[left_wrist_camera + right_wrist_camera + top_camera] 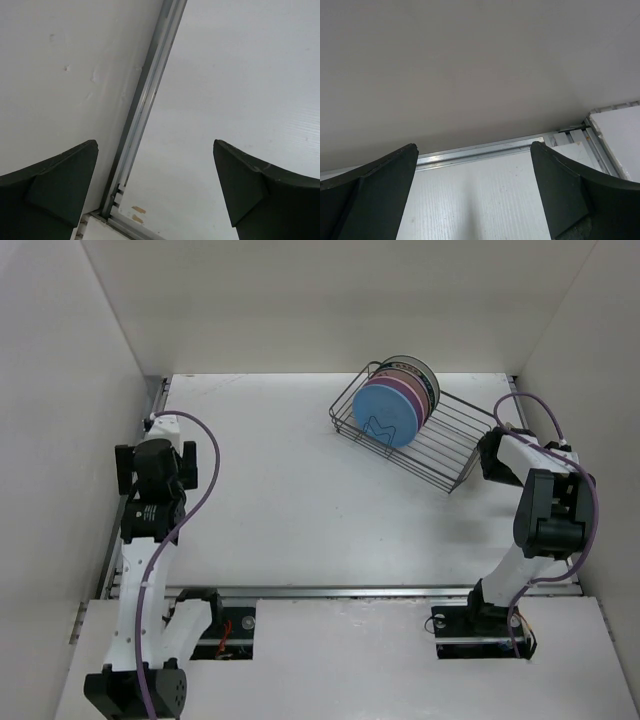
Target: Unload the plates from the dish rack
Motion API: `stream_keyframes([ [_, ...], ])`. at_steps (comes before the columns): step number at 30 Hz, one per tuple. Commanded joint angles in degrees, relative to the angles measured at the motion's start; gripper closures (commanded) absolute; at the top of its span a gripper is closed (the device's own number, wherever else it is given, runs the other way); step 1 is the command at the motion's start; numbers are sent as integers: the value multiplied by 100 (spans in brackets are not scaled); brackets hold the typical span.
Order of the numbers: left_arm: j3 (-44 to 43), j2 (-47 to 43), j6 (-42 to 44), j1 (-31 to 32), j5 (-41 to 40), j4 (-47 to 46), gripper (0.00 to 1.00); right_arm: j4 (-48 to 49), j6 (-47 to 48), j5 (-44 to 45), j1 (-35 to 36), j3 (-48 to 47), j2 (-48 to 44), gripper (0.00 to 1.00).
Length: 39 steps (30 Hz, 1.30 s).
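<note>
The dish rack (455, 440), a dark wire basket, sits at an angle at the back right of the table. Several plates stand on edge in its left end: a light blue plate (385, 412) in front, a pink one (410, 392) behind it, and white patterned ones (428, 375) at the back. My right gripper (492, 455) hovers just off the rack's right end, open and empty (473, 145). Far to the left by the side wall, my left gripper (160, 430) is also open with nothing between its fingers (155, 143). Neither wrist view shows the rack or plates.
White enclosure walls close in the table on the left, back and right. A metal rail (145, 107) runs along the table's left edge, and another rail (480, 149) lies at the wall foot ahead of the right gripper. Bare white table (280, 490) lies between the arms.
</note>
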<state>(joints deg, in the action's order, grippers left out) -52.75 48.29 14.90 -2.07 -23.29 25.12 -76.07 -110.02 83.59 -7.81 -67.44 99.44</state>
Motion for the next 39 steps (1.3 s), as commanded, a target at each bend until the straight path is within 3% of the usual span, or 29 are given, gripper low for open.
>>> stream_keyframes([
  [1,-244,-302,-338,4,255,19,0,-320,-116,113,-18,-129,-100,0],
  [13,-113,-742,-127,4,948,563,0,-320,-116,113,-18,-129,-100,0],
  [18,2,-804,-75,4,949,564,0,-320,1208,113,-18,-769,-652,0],
  [24,54,-804,172,4,1124,564,0,-181,1877,176,112,-1393,-2673,0],
  [25,54,-804,172,4,1203,564,0,299,2514,279,453,-1673,-2910,0],
  [26,-15,-734,232,4,1308,564,0,1278,3817,280,639,-1676,-3365,0],
  [27,-16,-647,233,4,1631,564,0,2741,7615,-59,780,-1598,-3604,0],
  [28,-155,-593,311,4,1843,616,0,5131,9010,-2377,851,-1310,-3842,0],
  [30,-305,-357,487,4,2318,730,0,6030,10598,-5217,852,-975,-4458,0],
  [31,-393,-251,488,4,2746,879,0,6713,10719,-6431,852,-790,-4590,0],
  [32,-629,-7,488,4,2925,958,0,6998,10720,-8314,852,-579,-4652,0],
  [34,-911,285,488,4,3424,1282,0,7124,10651,-9715,852,-795,-4198,0],
  [35,-1199,434,488,65,3558,1389,0,6593,10650,-10444,956,-1049,-3856,0],
  [38,-1492,821,488,118,4041,1592,0,5031,11079,-10723,1413,-2323,-2214,0],
  [39,-1632,979,488,119,4121,1592,0,4771,11185,-10358,1701,-2796,-1861,0],
])
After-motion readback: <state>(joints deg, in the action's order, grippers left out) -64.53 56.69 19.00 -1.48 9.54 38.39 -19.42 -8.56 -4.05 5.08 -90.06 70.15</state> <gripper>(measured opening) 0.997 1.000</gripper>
